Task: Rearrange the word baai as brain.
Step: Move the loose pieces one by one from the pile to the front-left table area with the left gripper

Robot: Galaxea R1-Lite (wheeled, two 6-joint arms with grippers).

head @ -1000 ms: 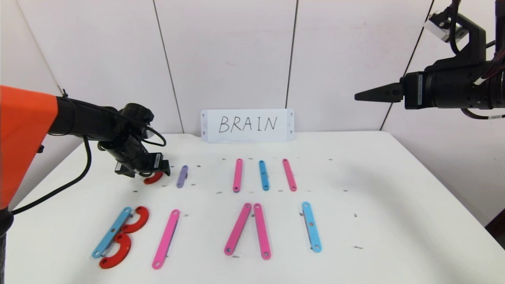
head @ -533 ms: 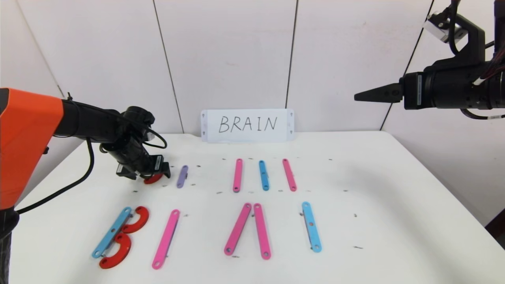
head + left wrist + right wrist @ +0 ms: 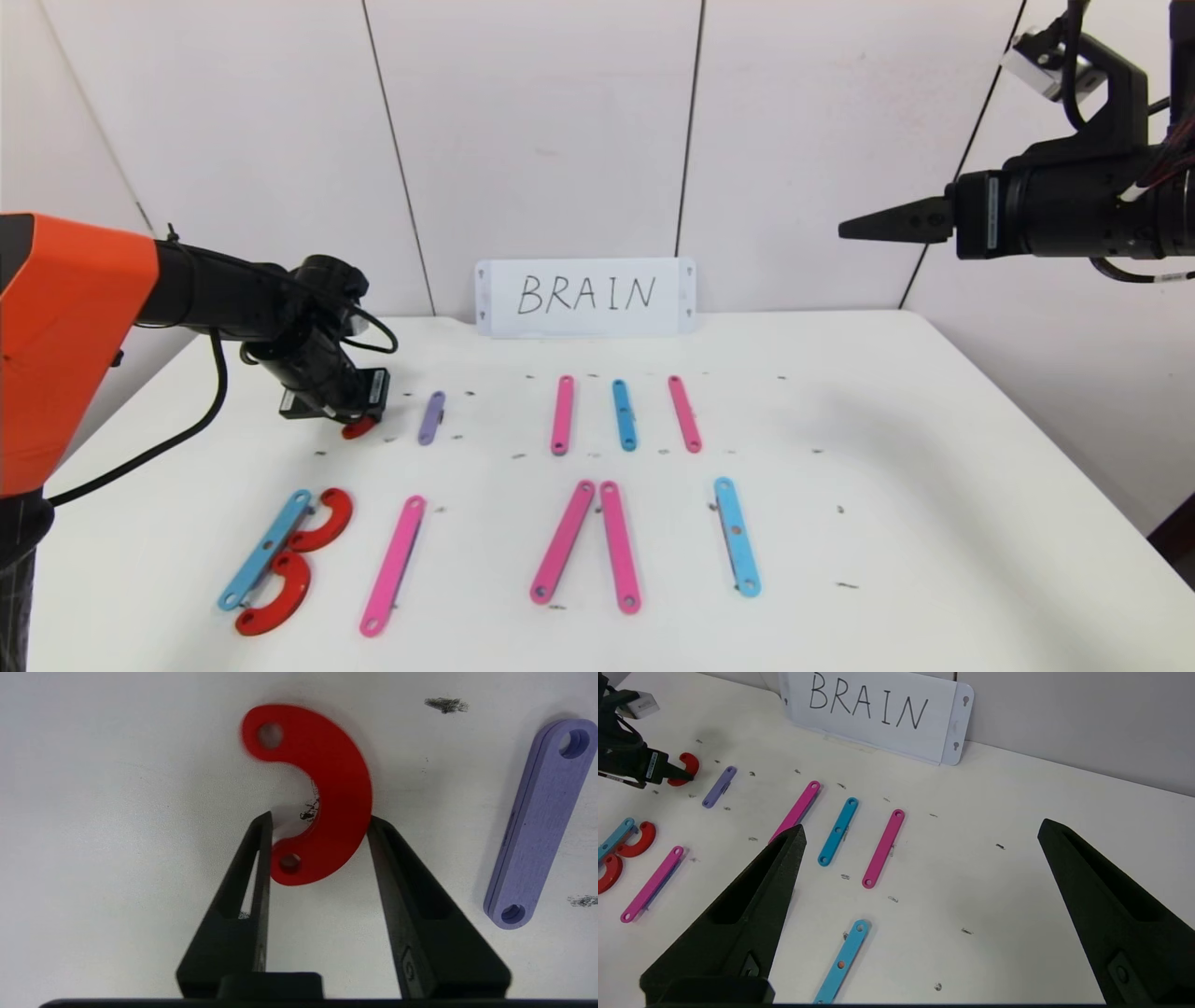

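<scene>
Your left gripper [image 3: 317, 823] is down on the table [image 3: 934, 485], far left of the BRAIN card [image 3: 585, 297] and a bit nearer you. Its jaws are pinched in on the loose red curved piece [image 3: 327, 793]: in the left wrist view one finger presses the outer edge and the other presses the tip of the lower end. The piece looks flat on the table, not lifted. The purple bar [image 3: 537, 821] lies just beside it, on the card side.

Step in hand, as I read it: you're grabbing this red curve to build the bowl of the R. The B (blue bar [image 3: 264, 549] plus two red curves [image 3: 289, 560]) sits well in front of the card, far left. The pink bar [image 3: 393, 565] beside it looks like the R's stem. Further along the front row, a pink pair [image 3: 588, 544] meeting at the top stands in for the A, then a light-blue bar [image 3: 737, 536] for the I. Three spare bars, pink [image 3: 562, 413], blue [image 3: 625, 414], pink [image 3: 684, 413], lie just in front of the card.

Next move probably: lift straight, carry the curve toward you to the top of the pink stem, set it with the open side touching the stem. The grip is at one end only, so watch for the piece swinging.

Your right gripper [image 3: 920, 868] hangs high, right of the card, spread wide, holding nothing.
</scene>
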